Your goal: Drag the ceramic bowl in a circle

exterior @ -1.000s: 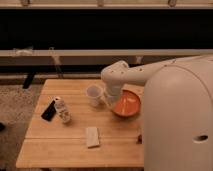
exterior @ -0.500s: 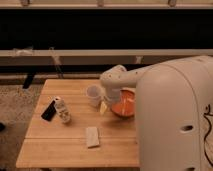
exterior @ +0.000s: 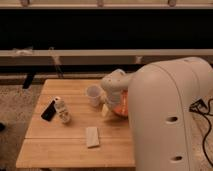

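**The bowl stays where it was**

Well off to the left of the gripper in the view, a flat black thing [exterior: 48, 110] lies on the wooden table [exterior: 60, 150]. A small white bottle [exterior: 62, 111] stands just beside it. A flat white packet [exterior: 92, 136] lies lower down, nearer the front edge than the gripper. None of these has moved since the earlier pictures.

The white cup [exterior: 93, 95] stands just left of the gripper, in the same spot as before.

The gripper [exterior: 107, 108] hangs down at the left edge of the ceramic bowl [exterior: 121, 107]. It cannot be told if the gripper is spread or pressed together.

The bowl is just right of the gripper. It is as far from the cup as one second ago.

The robot's big white body [exterior: 167, 115] now hides more of the bowl.
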`<action>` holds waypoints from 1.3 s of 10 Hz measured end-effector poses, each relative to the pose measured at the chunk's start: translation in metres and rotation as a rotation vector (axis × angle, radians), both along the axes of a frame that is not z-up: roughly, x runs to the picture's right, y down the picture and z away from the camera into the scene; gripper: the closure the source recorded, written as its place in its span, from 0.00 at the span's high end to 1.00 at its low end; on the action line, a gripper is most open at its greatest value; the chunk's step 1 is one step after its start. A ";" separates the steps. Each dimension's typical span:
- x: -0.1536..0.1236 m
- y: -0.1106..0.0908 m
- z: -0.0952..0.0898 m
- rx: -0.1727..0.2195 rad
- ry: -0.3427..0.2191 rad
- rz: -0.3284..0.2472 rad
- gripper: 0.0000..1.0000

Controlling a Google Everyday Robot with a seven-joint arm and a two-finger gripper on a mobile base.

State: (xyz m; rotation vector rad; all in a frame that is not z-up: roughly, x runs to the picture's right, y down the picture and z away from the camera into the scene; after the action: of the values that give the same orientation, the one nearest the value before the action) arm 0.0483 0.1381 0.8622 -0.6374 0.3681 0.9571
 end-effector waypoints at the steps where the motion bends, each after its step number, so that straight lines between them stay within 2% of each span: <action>1: 0.003 0.005 0.003 -0.006 0.010 0.005 0.73; 6: 0.017 0.018 0.004 -0.007 0.051 0.034 0.24; 8: 0.028 0.025 -0.002 -0.015 0.084 0.054 0.03; 9: 0.034 0.027 -0.007 -0.016 0.100 0.063 0.00; 12: 0.064 0.035 -0.026 -0.016 0.165 0.105 0.00; 13: 0.073 0.032 -0.027 -0.008 0.186 0.119 0.00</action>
State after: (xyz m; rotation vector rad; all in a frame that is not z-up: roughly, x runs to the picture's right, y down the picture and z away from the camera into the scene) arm 0.1210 0.1702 0.8350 -0.5844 0.5034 1.1330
